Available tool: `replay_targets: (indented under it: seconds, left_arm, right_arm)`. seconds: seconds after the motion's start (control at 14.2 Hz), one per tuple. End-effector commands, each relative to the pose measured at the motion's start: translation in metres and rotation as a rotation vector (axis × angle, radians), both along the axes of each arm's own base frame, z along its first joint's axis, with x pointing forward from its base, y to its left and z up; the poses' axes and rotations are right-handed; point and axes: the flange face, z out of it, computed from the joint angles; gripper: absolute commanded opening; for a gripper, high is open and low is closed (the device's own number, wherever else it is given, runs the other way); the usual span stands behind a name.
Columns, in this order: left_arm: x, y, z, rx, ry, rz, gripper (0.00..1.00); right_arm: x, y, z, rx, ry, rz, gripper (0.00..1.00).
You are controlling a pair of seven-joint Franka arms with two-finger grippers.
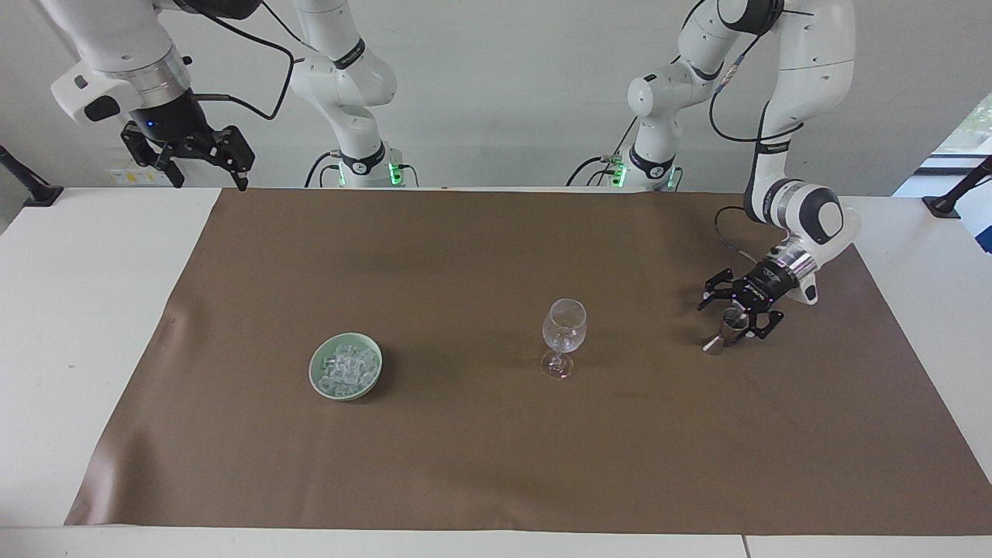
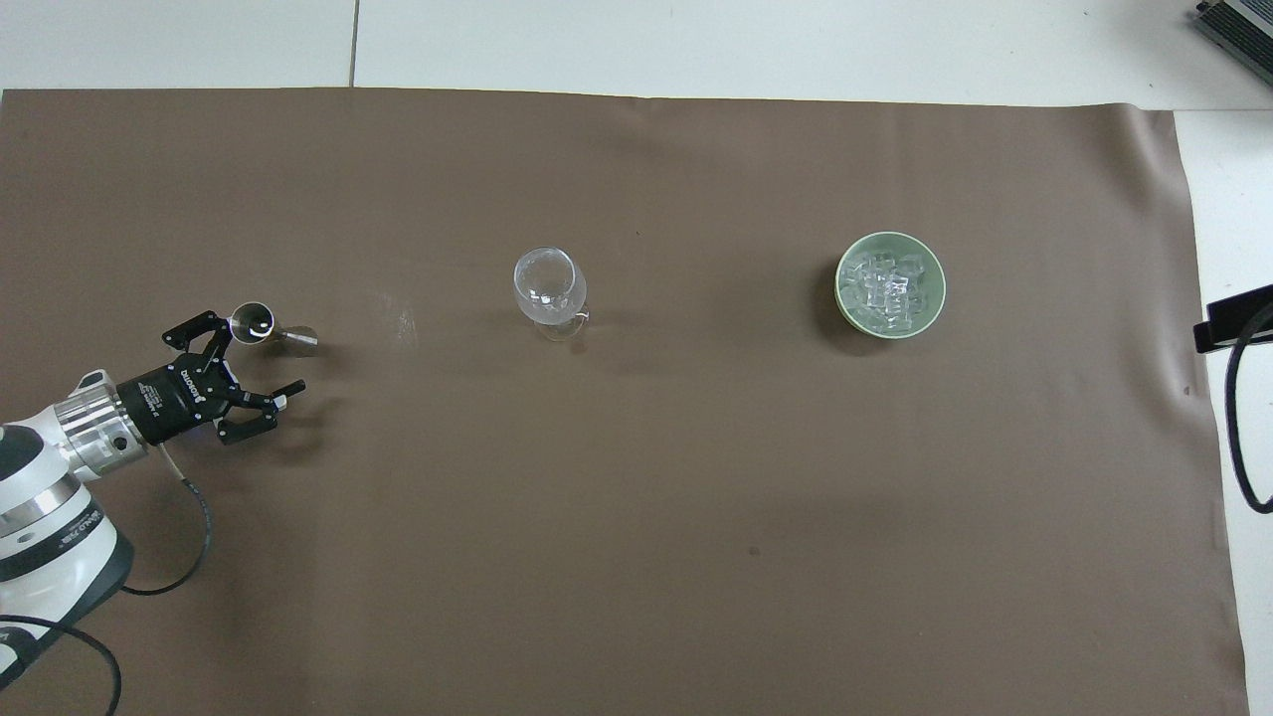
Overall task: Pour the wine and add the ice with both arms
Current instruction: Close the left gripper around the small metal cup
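**Left end effector at the measuring cup**

The left end effector (image 1: 727, 314) is spread wide around the metal measuring cup (image 1: 725, 328), beside the wine glass (image 1: 563, 338) toward the left arm's end. Ice (image 1: 346, 367) lies in the green bowl (image 1: 319, 381), toward the right arm's end. The right end effector (image 1: 203, 164) waits released, raised.

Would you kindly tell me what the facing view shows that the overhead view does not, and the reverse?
Only the facing view shows the whole right end effector, open and raised above the table edge at the right arm's end, waiting, plus both arms' bases at the wall.

Only the overhead view looks straight down into the metal jigger and the wine glass.

Both show the left end effector, open beside the jigger, the wine glass mid-cloth, and the pale green bowl of ice toward the right arm's end, all on the brown cloth.
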Motion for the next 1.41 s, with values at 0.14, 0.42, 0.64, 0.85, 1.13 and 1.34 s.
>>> replay_targets:
  seconds: [0.14, 0.42, 0.64, 0.85, 1.13, 1.34]
  left_arm:
    - [-0.0024, -0.0033, -0.0049, 0.005, -0.003, 0.021, 1.00]
    - [-0.0001, -0.0103, -0.0037, -0.003, -0.007, 0.025, 0.96]
    - [-0.0001, -0.0093, -0.0044, -0.007, -0.005, 0.034, 0.93]
    - [-0.0001, -0.0091, -0.0045, -0.005, -0.005, 0.034, 0.87]
    - [-0.0002, -0.0083, -0.0048, -0.001, -0.001, 0.038, 0.72]
    - [0.0003, -0.0073, -0.0042, -0.002, 0.000, 0.041, 0.68]
  right_arm:
    - [-0.0020, 0.0027, 0.0002, 0.018, -0.017, -0.007, 1.00]
    - [-0.0020, 0.0027, 0.0002, 0.018, -0.017, -0.007, 1.00]
    - [-0.0020, 0.0027, 0.0002, 0.018, -0.017, -0.006, 1.00]
    - [-0.0020, 0.0027, 0.0002, 0.018, -0.017, -0.007, 1.00]
    - [-0.0022, 0.0027, 0.0001, 0.018, -0.015, -0.008, 1.00]
    - [-0.0020, 0.0027, 0.0002, 0.018, -0.017, -0.007, 1.00]
